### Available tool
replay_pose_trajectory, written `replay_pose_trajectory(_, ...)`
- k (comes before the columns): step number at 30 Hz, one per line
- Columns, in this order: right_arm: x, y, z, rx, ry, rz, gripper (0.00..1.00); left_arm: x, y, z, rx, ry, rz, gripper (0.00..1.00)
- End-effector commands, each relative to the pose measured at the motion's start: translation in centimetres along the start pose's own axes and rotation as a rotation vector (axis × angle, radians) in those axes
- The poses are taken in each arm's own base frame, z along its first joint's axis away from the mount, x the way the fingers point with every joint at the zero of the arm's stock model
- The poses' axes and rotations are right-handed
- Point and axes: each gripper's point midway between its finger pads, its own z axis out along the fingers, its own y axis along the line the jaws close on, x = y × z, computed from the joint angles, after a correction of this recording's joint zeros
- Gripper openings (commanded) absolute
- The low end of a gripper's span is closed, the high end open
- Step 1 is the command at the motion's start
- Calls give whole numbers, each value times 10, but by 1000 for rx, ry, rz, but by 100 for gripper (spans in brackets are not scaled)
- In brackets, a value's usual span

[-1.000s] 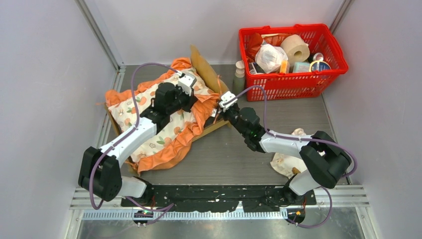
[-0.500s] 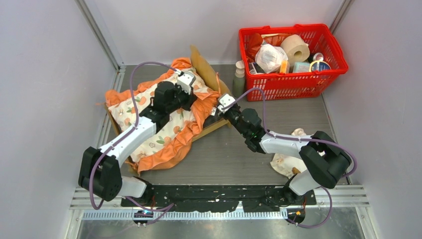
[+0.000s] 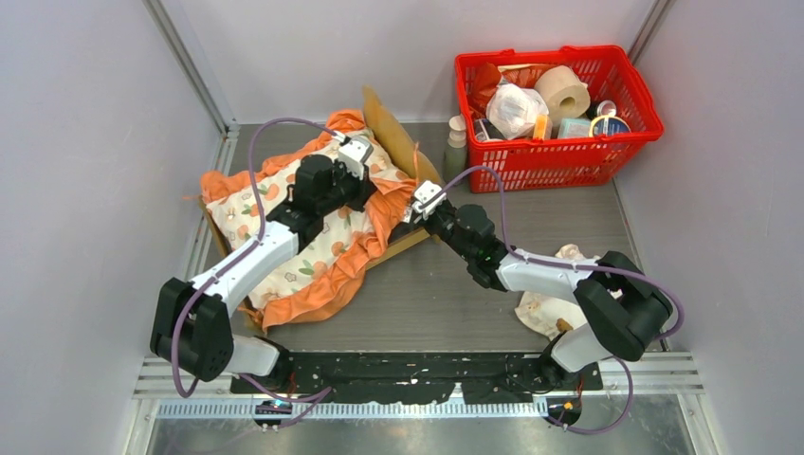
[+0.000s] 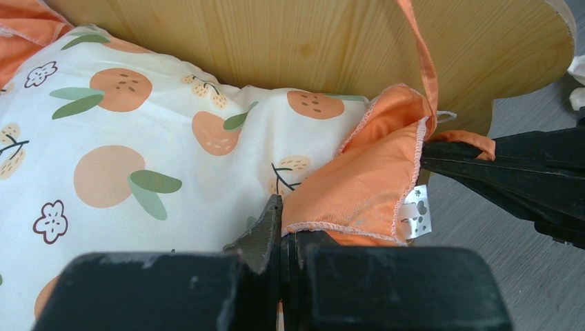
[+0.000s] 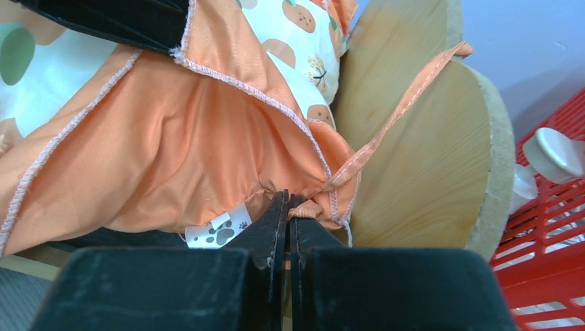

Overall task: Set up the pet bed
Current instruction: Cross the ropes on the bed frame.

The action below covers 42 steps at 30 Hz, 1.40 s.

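The pet bed's light-wood headboard (image 3: 389,123) stands at the back, and its side rail shows under the cushion. A cream orange-print cushion (image 3: 284,237) with orange ruffles lies across the frame. My left gripper (image 3: 377,197) (image 4: 281,222) is shut on the cushion's orange ruffle (image 4: 359,186) near the headboard (image 4: 310,41). My right gripper (image 3: 411,212) (image 5: 289,207) is shut on the thin orange tie (image 5: 386,131) at the same cushion corner, in front of the headboard (image 5: 421,158). The two grippers sit close together.
A red basket (image 3: 569,159) full of goods stands at the back right, with small bottles (image 3: 457,140) beside it. A small cream frilled pillow (image 3: 542,308) lies by the right arm's base. Walls close in left, right and behind.
My right gripper has barely moved with the cushion's tie. The left arm has stayed nearly still.
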Motion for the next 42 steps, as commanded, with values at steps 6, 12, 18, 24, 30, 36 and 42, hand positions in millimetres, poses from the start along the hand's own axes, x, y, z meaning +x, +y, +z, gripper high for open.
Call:
replay_pose_trajectory(6, -42, 2, -3, -44, -73, 141, 5, -25, 6, -2, -13, -71, 7, 0)
replay_pose_trajectory(12, -66, 0, -5, -83, -87, 197, 5, -26, 6, -2, -17, -72, 9, 0)
replay_pose_trajectory(18, -70, -1, 1, -103, -78, 248, 5, -26, 6, -3, -16, -71, 9, 0)
replay_pose_trajectory(24, -49, 9, 4, -134, -13, 255, 5, -26, 8, -3, -23, -71, 14, 0)
replay_pose_trajectory(30, -36, 12, 6, -128, -8, 243, 5, -25, 7, -2, -19, -68, 11, 0)
replay_pose_trajectory(36, -22, 23, 3, -158, 47, 275, 5, -23, 7, -1, -17, -62, 10, 0)
replay_pose_trajectory(42, -1, 25, -5, -126, 89, 311, 5, -20, 3, -1, 0, -55, -4, 0)
